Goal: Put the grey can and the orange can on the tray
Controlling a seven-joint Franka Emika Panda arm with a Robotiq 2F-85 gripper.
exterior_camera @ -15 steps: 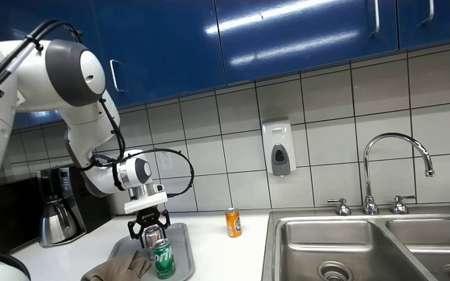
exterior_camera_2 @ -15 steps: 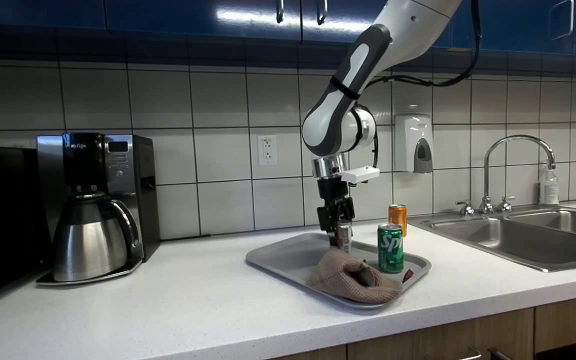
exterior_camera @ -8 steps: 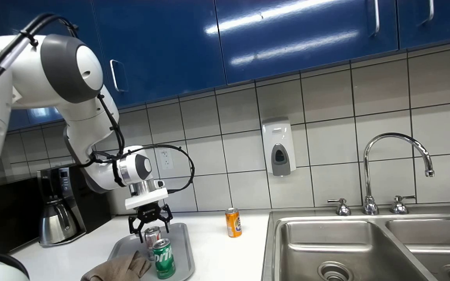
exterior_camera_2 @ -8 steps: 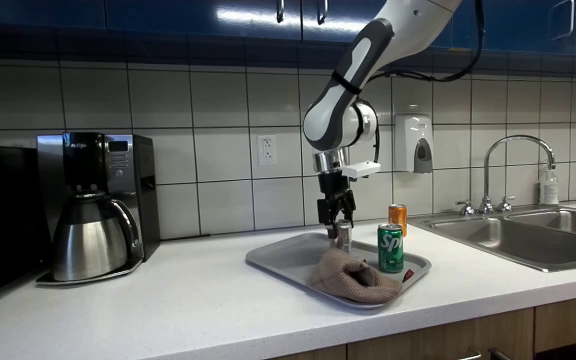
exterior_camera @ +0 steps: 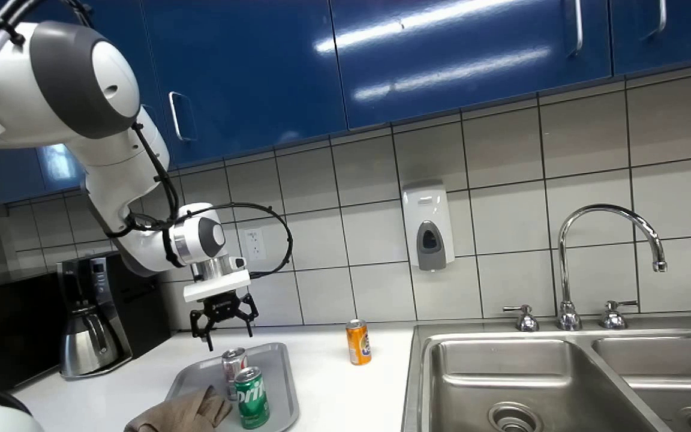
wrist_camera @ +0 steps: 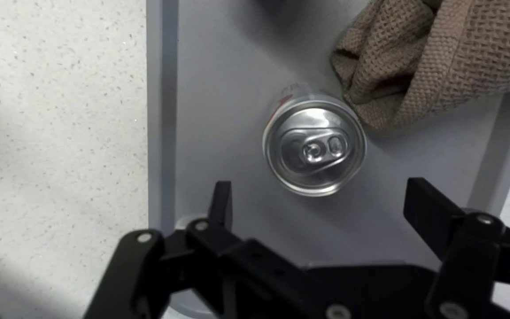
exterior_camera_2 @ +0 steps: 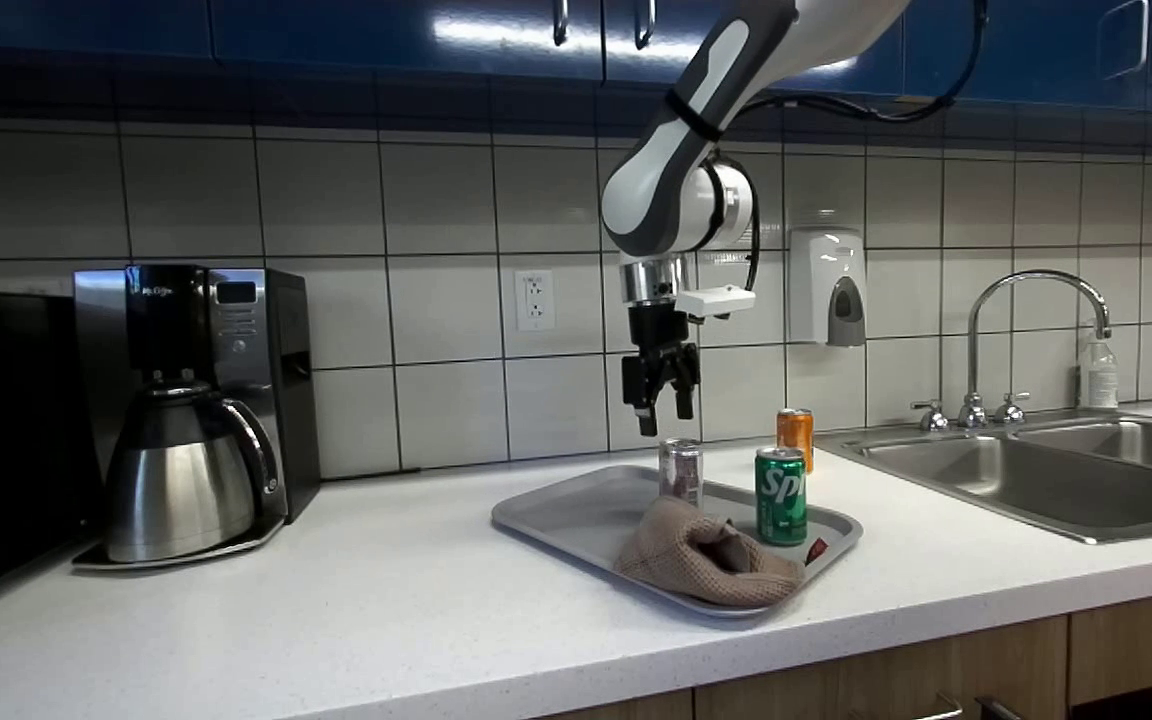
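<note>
Up goes the gripper, fingers wide, leaving the grey can on the tray — likely done, so reach for the orange can next.

I see streaks of white glare on the blue cabinets in both exterior views, the upper wall tiles beneath in shade. In my wrist view, the grey can glints, soft shadow dims the desk, and my pincer looks nearly black.
</note>
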